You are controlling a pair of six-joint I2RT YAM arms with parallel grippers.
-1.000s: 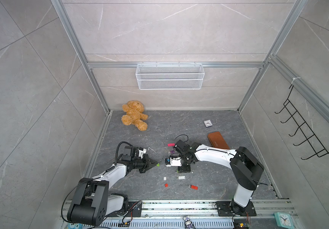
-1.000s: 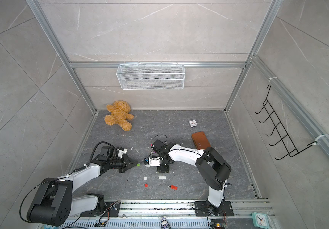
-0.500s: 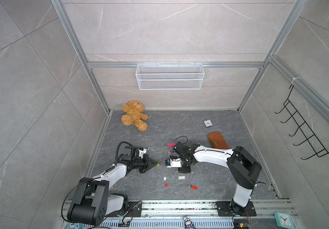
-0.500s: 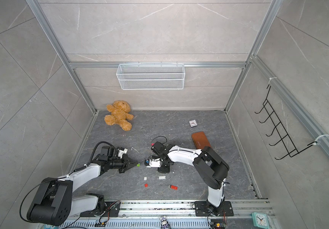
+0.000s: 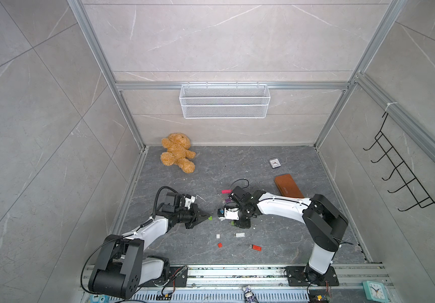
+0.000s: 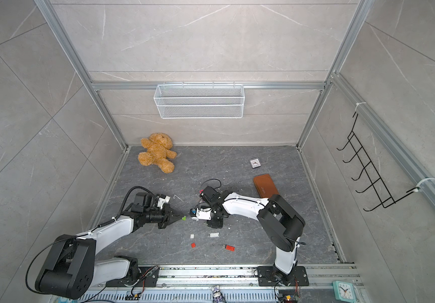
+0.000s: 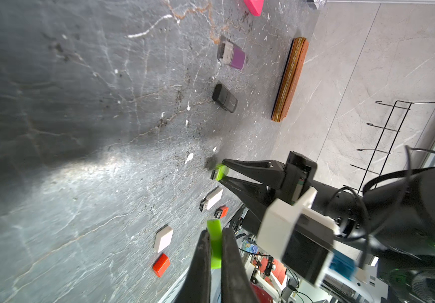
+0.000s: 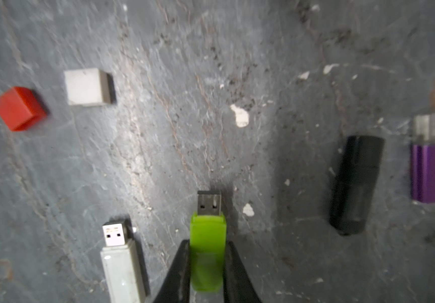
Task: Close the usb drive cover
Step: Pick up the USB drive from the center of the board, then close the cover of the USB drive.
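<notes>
The green usb drive (image 8: pixel 207 236) lies on the dark floor with its metal plug bare. My right gripper (image 8: pixel 207 243) is shut on its green body, the fingers pinching both sides. In the left wrist view the same drive (image 7: pixel 220 171) shows between the right gripper's fingertips (image 7: pixel 224 171), low at the floor. My left gripper (image 7: pixel 215 232) is shut on the green cover (image 7: pixel 215 244), which sticks out past its fingertips. In both top views the cover (image 5: pixel 210 217) (image 6: pixel 184 218) hangs a short way left of the right gripper (image 5: pixel 233 223).
Beside the green drive lie a white drive (image 8: pixel 118 251), a white cap (image 8: pixel 85 86), a red cap (image 8: pixel 18 107), a black drive (image 8: pixel 352 183) and a purple drive (image 8: pixel 432 168). A red drive (image 5: pixel 255 247), brown case (image 5: pixel 288 185) and teddy bear (image 5: pixel 177 152) lie farther off.
My right gripper has closed onto the green drive at the floor. The left arm, with the cover in its grip, has not moved.
</notes>
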